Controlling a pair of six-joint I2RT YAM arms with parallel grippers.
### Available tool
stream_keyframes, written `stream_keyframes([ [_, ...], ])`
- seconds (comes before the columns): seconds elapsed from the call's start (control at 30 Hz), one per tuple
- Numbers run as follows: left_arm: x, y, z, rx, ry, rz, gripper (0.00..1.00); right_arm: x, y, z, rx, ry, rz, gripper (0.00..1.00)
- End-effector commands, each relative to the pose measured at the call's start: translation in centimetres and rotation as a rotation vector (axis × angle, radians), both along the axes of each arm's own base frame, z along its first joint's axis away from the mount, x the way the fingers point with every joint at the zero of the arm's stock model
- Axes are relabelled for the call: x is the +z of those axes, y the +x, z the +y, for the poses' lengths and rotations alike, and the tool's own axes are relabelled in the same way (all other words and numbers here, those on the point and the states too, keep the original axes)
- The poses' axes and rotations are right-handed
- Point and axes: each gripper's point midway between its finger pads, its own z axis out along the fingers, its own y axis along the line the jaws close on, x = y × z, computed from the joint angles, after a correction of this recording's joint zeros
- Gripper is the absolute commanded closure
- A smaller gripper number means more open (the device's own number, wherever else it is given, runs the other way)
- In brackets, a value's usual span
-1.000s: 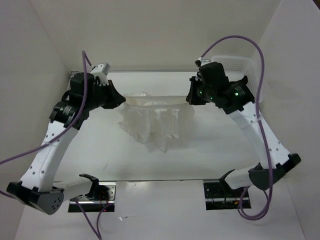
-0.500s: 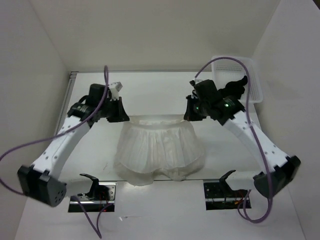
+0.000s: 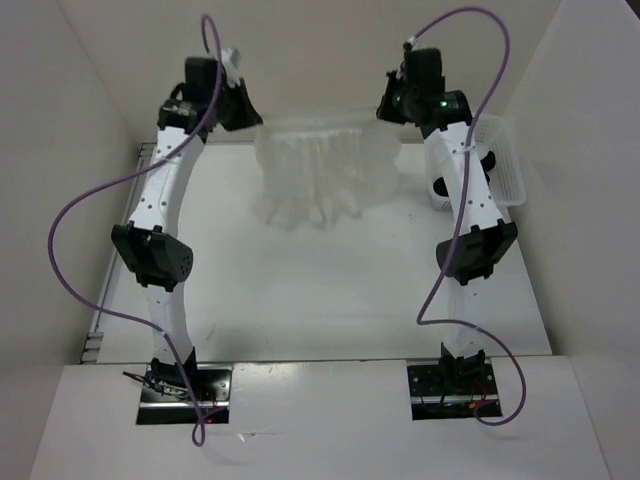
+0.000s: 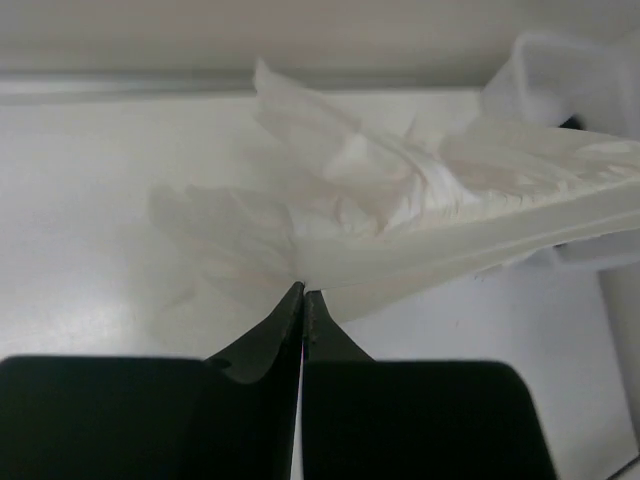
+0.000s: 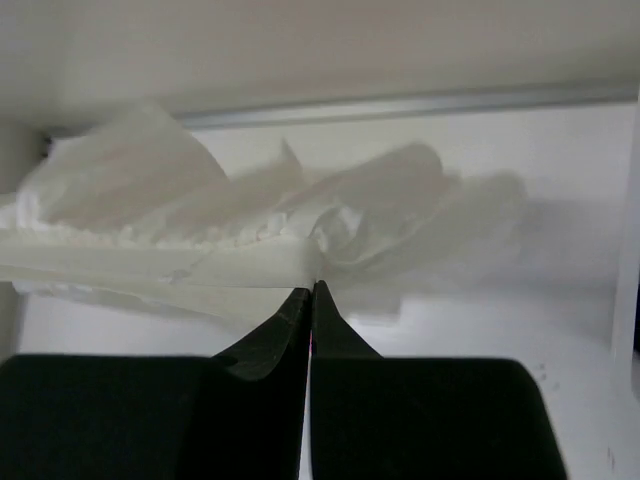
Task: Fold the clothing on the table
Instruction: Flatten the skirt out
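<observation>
clothing (image 3: 325, 175) between left tool (image 4: 302, 294) and right tool (image 5: 311, 289), over table (image 3: 300, 290)

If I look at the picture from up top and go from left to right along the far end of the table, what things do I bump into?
left gripper → clothing, pinched at both top corners and hanging between the grippers → right gripper → basket

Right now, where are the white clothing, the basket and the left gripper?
white clothing (image 3: 325, 170), top view, its pleated middle.
basket (image 3: 515, 170), top view, right mesh wall.
left gripper (image 4: 302, 293), left wrist view, shut fingertips.
</observation>
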Motion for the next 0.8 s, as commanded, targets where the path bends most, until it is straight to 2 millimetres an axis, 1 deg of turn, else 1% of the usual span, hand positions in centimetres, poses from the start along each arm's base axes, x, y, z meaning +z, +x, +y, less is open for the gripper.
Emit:
stream_keyframes([
  [0.0,9.2,0.1,3.9,0.062,-0.031,-0.2,1.0,9.4,-0.9,-3.6,-0.037,0.035,-0.211,1.0],
  [0.03,10.6,-0.2,4.0,0.062,-0.035,-0.232,1.0,10.2,-1.4,-3.7,-0.036,0.038,-0.225,1.0],
  [0.07,11.4,-0.2,5.2,0.079,-0.038,-0.252,1.0,10.3,-1.7,-3.7,-0.036,0.038,-0.225,1.0],
  [0.1,10.6,-0.3,5.1,0.071,-0.039,-0.227,1.0,9.3,-1.9,-3.8,-0.032,0.023,-0.193,1.0],
  [0.13,9.4,-0.3,5.1,0.071,-0.036,-0.194,1.0,9.1,-2.3,-3.7,-0.02,0.026,-0.18,1.0],
  [0.17,8.5,0.1,5.0,0.071,-0.035,-0.185,1.0,8.2,-2.5,-3.5,-0.01,0.025,-0.153,1.0],
  [0.2,4.4,-0.2,5.0,0.072,-0.024,-0.086,1.0,6.1,-2.9,-3.2,0.007,0.023,-0.094,1.0],
  [0.23,2.1,-0.4,4.9,0.064,-0.024,-0.042,1.0,4.8,-2.9,-3.2,0.007,0.017,-0.067,1.0],
  [0.27,2.7,-0.7,4.9,0.068,-0.039,-0.097,1.0,3.6,-3.1,-3.3,0.007,0.012,-0.043,1.0],
  [0.3,0.7,-1.1,5.0,0.082,-0.039,-0.073,1.0,-0.8,-3.0,-2.6,0.019,-0.003,0.032,1.0],
  [0.33,-1.5,-1.6,5.2,0.095,-0.038,-0.043,1.0,-0.9,-4.1,-2.2,0.033,-0.001,0.022,1.0],
  [0.37,-6.2,-3.1,5.3,0.101,-0.037,0.032,1.0,-2.5,-4.6,-2.0,0.035,0.011,0.048,1.0],
  [0.4,-8.4,-4.0,5.3,0.109,-0.042,0.076,1.0,-7.7,-6.2,-1.6,0.048,0.006,0.161,1.0],
  [0.43,-10.7,-4.9,5.4,0.11,-0.037,0.119,1.0,-8.8,-6.7,-1.0,0.069,0.032,0.169,1.0],
  [0.47,-11.8,-5.7,5.4,0.118,-0.047,0.13,1.0,-9.5,-8.1,-0.6,0.091,0.037,0.183,1.0],
  [0.5,-16.2,-8.2,5.3,0.122,-0.053,0.238,1.0,-13.9,-10.6,-0.2,0.096,0.04,0.295,1.0],
  [0.53,-17.5,-9.2,4.8,0.118,-0.057,0.261,1.0,-15.3,-11.7,0.3,0.107,0.047,0.317,1.0],
  [0.57,-17.9,-10.5,4.1,0.108,-0.062,0.269,1.0,-17.6,-14.5,0.4,0.111,0.056,0.384,1.0],
  [0.6,-20.1,-12.4,4.1,0.139,-0.052,0.33,1.0,-18.7,-16.0,0.6,0.111,0.058,0.42,1.0],
  [0.63,-20.5,-13.7,2.9,0.126,-0.039,0.359,1.0,-19.7,-17.8,1.5,0.132,0.063,0.455,1.0],
  [0.67,-20.5,-14.6,2.7,0.141,-0.034,0.374,1.0,-21.1,-20.3,1.8,0.131,0.091,0.516,1.0],
  [0.7,-21.0,-15.7,2.3,0.145,-0.039,0.408,1.0,-21.7,-21.7,1.9,0.125,0.096,0.548,1.0],
  [0.73,-22.2,-17.9,2.2,0.16,-0.043,0.473,1.0,-22.0,-23.5,2.9,0.152,0.103,0.579,1.0],
  [0.77,-22.9,-19.3,2.0,0.16,-0.041,0.507,1.0,-22.6,-25.7,2.8,0.134,0.113,0.623,1.0],
])
